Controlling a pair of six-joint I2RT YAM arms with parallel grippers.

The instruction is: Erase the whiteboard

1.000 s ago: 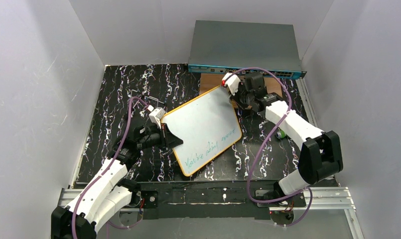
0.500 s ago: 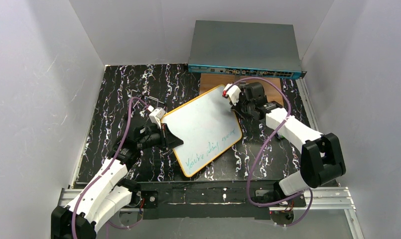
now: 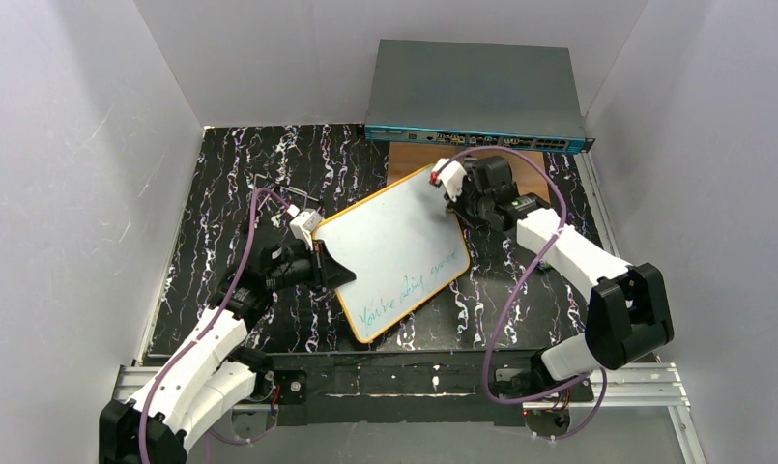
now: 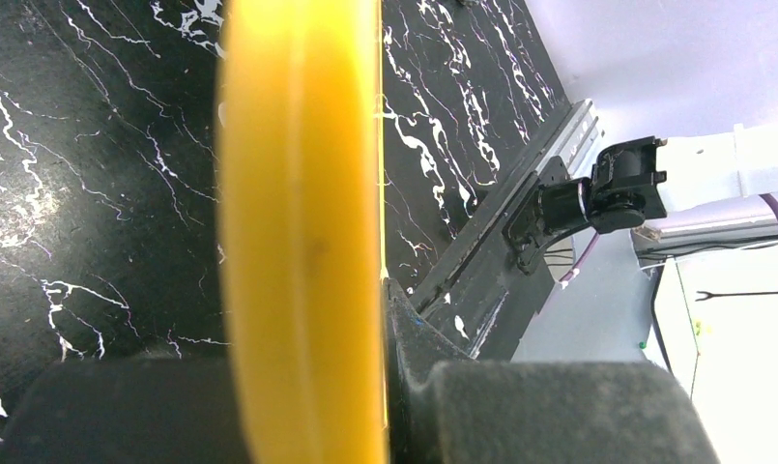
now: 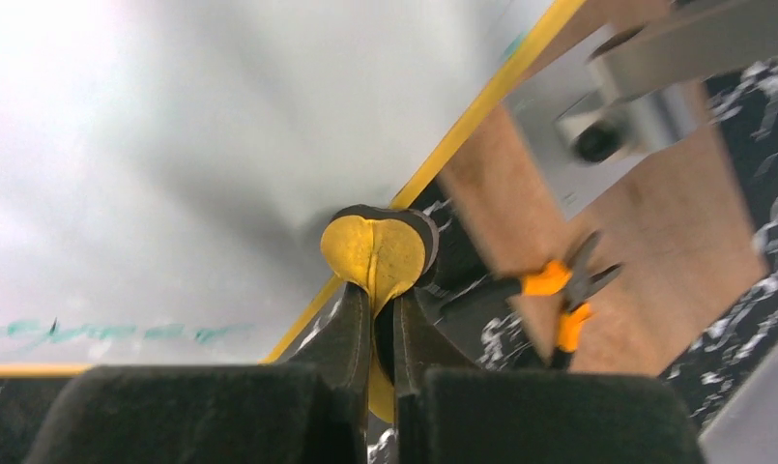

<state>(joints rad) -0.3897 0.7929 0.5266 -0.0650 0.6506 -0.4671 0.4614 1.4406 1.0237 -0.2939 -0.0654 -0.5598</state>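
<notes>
right gripper (image 5: 375, 295), shut and empty, nears whiteboard (image 3: 389, 253)

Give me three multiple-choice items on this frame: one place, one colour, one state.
1. Where does the left gripper meet the whiteboard?
A. its left edge
B. its right edge
C. its middle

2. What colour is the handwriting?
A. red
B. green-blue
C. black

3. How is the right gripper?
A. wide open and empty
B. shut on nothing
C. shut on a small yellow piece

Answers:
1 A: the left wrist view shows the board's orange-yellow edge clamped in it, and the top view puts it at the left side.
2 B: the line along the board's near-right edge reads green-blue in the top and right wrist views.
3 B: the right wrist view shows only its own yellow finger pads pressed together.
</notes>
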